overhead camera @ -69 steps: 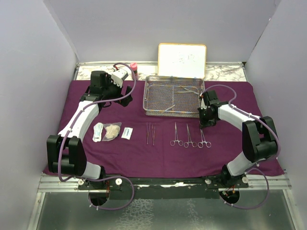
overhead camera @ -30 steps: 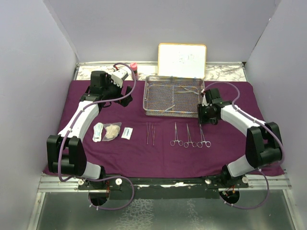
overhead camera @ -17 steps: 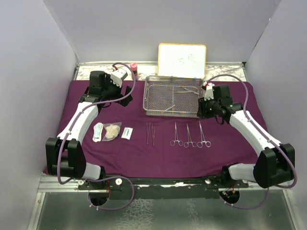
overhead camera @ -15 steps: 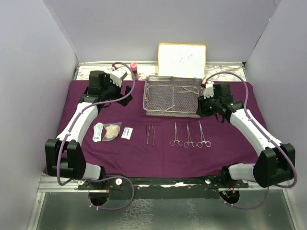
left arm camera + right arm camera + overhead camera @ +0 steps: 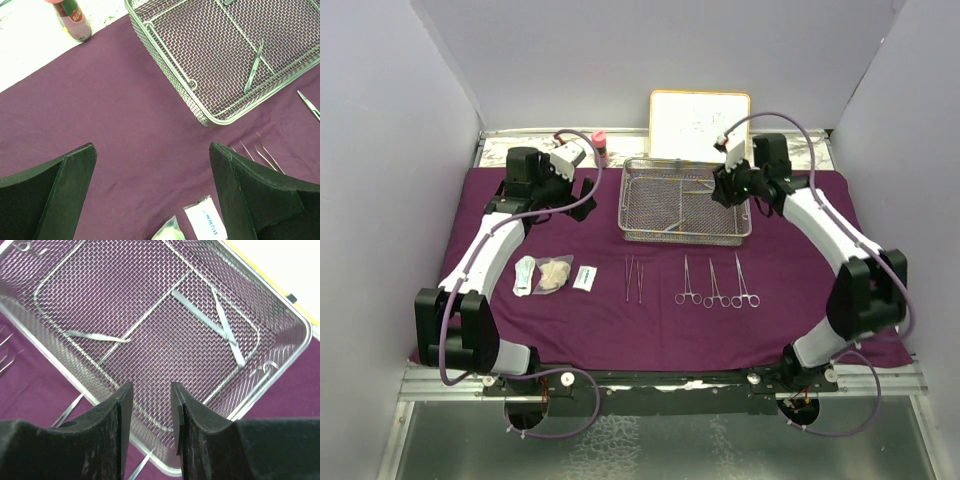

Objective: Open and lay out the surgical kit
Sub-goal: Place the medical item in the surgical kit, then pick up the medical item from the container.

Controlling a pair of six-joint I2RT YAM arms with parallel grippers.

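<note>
**Right gripper above the tray; instruments lying oblique to its fingers**

Nearest the arm bases, the cloth [image 5: 650, 330] is lying spread flat. A row is already resting on it: three clamps [image 5: 716, 284], slim forceps [image 5: 633, 279], gauze [image 5: 556, 272] and a small white packet [image 5: 584, 278]. Just beyond that row, the tray [image 5: 125, 290] is sitting on the cloth with a few steel instruments inside.

The right gripper [image 5: 150, 395] is hovering over the tray's right part. Its fingers [image 5: 115, 430] are standing a little apart with only mesh showing between them, so it is grasping nothing. In the right wrist view, two straight steel instruments, one across the other, are lying ahead of the fingertips and off to the right, their long axes running obliquely across the finger gap. A third steel piece [image 5: 97, 336] is lying to the left, near the tray's front wall.

The left gripper [image 5: 152, 160] is hanging spread wide and empty over bare cloth, left of the tray and apart from it. The right arm is therefore judged the nearer, and its wrist probably needs turning before any descent.
</note>
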